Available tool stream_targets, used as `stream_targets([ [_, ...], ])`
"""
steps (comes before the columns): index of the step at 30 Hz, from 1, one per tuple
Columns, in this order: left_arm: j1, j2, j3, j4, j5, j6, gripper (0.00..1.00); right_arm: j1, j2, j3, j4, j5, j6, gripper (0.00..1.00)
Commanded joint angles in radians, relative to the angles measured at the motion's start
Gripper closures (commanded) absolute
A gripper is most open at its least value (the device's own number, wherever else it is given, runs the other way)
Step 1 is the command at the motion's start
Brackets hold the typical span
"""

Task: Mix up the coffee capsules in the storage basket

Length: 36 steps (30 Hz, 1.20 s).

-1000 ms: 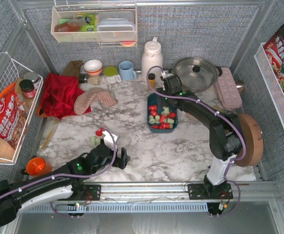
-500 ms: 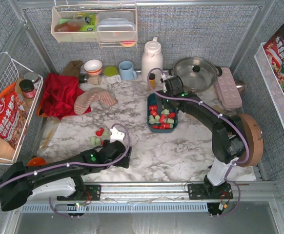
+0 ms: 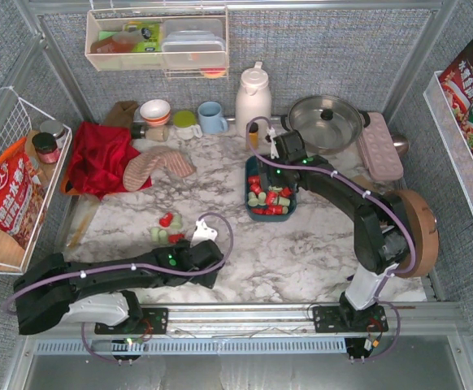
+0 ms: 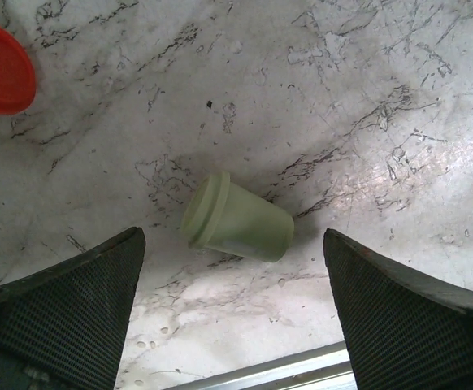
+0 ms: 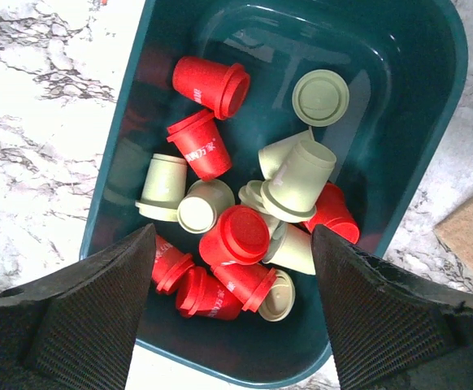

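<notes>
Storage basket (image 5: 415,97) sits right of centre on the marble surface (image 3: 285,244), towards the far side; red and mint coffee capsules (image 5: 235,236) lie heaped in it, colours mingled, mostly at its near end. Right hand (image 5: 232,236) hangs above the heap, fingers spread wide, gripping nothing. Left hand (image 4: 232,237) is low at the near left, spread wide, nothing gripped; one green capsule (image 4: 236,221) lies on its side between the fingers, untouched; loose capsules (image 3: 166,219) lie just beyond.
</notes>
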Motion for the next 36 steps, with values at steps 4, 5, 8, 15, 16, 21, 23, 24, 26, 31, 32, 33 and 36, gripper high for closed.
stream_targets([
  [4, -0.001, 0.066, 0.058, -0.001, -0.036, 0.097, 0.07, 0.002, -0.004, -0.001, 0.024, -0.043, 0.023, 0.19],
  [5, -0.001, 0.076, 0.067, 0.004, -0.041, 0.109, 0.08, 0.002, -0.004, -0.003, 0.023, -0.045, 0.024, 0.19],
  [8, -0.001, 0.104, 0.083, 0.015, -0.037, 0.131, 0.11, 0.001, -0.009, -0.011, 0.023, -0.046, 0.022, 0.19],
  [15, -0.002, 0.089, 0.058, -0.003, -0.008, 0.086, 0.33, -0.003, -0.007, -0.011, 0.022, -0.052, 0.023, 0.19],
  [16, -0.002, 0.076, 0.051, -0.005, -0.006, 0.076, 0.34, -0.003, -0.005, -0.009, 0.022, -0.055, 0.024, 0.19],
  [21, -0.001, 0.017, 0.027, -0.003, -0.002, 0.066, 0.35, -0.005, 0.007, -0.004, 0.023, -0.068, 0.031, 0.19],
  [23, -0.001, 0.015, 0.026, -0.002, 0.003, 0.066, 0.36, -0.006, 0.008, -0.005, 0.025, -0.071, 0.033, 0.19],
  [24, -0.001, 0.018, 0.026, -0.002, 0.005, 0.066, 0.36, -0.005, 0.007, -0.007, 0.025, -0.072, 0.033, 0.19],
  [26, -0.002, 0.03, 0.028, -0.002, 0.009, 0.066, 0.36, -0.005, 0.008, -0.009, 0.025, -0.073, 0.033, 0.19],
  [31, -0.001, 0.077, 0.037, -0.001, 0.017, 0.069, 0.35, -0.006, 0.007, -0.01, 0.022, -0.084, 0.034, 0.19],
  [32, -0.001, 0.091, 0.04, -0.004, 0.017, 0.067, 0.35, -0.006, 0.006, -0.012, 0.021, -0.086, 0.036, 0.19],
  [33, -0.001, 0.102, 0.043, -0.005, 0.016, 0.067, 0.36, -0.006, 0.005, -0.012, 0.02, -0.089, 0.036, 0.19],
  [36, -0.001, 0.13, 0.061, -0.014, -0.004, 0.067, 0.47, -0.005, 0.0, -0.016, 0.022, -0.092, 0.037, 0.19],
])
